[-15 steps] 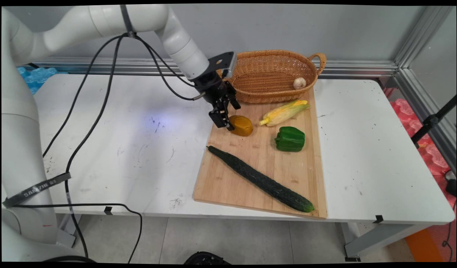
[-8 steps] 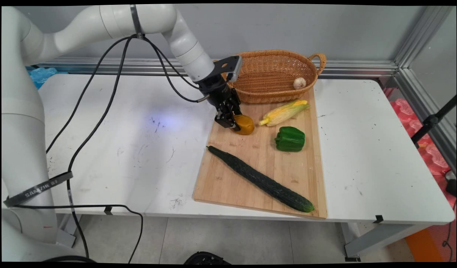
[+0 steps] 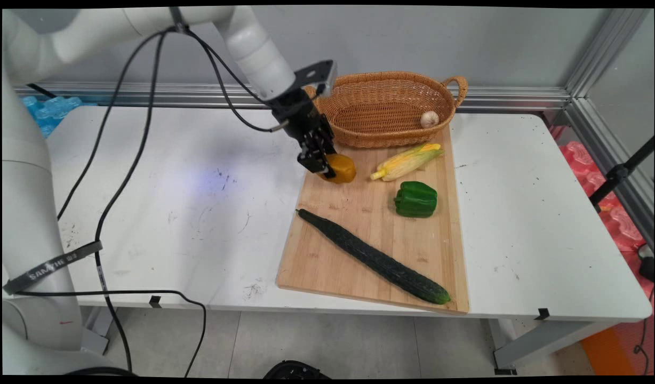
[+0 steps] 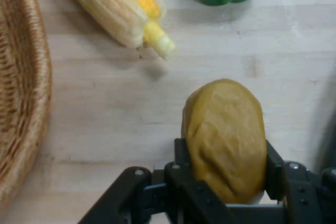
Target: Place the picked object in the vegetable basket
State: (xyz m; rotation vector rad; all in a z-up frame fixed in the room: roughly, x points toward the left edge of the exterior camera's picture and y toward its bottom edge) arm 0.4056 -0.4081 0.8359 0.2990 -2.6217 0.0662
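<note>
The black fingers (image 4: pixel 182 161) pinch a yellow-brown potato (image 4: pixel 226 137) from both sides, one pad on each flank, so the gripper (image 3: pixel 323 166) is closed on it. In the main view the potato (image 3: pixel 340 168) hangs just above the far left part of the wooden cutting board (image 3: pixel 359 250), a shadow under it, not resting on the wood.

Just beyond the gripper stands the wicker basket (image 3: pixel 381 114), its near wall close to the wrist and its rim overlapping the board's far edge; a garlic bulb (image 3: pixel 429 118) lies inside near the right end. In the hand view the basket's woven wall (image 4: pixel 21 103) fills the left side.

To the right of the potato lies an ear of corn (image 3: pixel 407 160) in its husk, stub end pointing at the potato, with bare board between them. Nearer than the corn sits a green bell pepper (image 3: pixel 416 199), apart from both. A long cucumber (image 3: pixel 373 256) runs diagonally from the board's left edge to its near right corner, well apart from the potato.

Left of the board the white desk (image 3: pixel 173 213) is open, crossed above only by hanging black cables (image 3: pixel 125 181). The board's near right corner sits at the desk's near edge.
</note>
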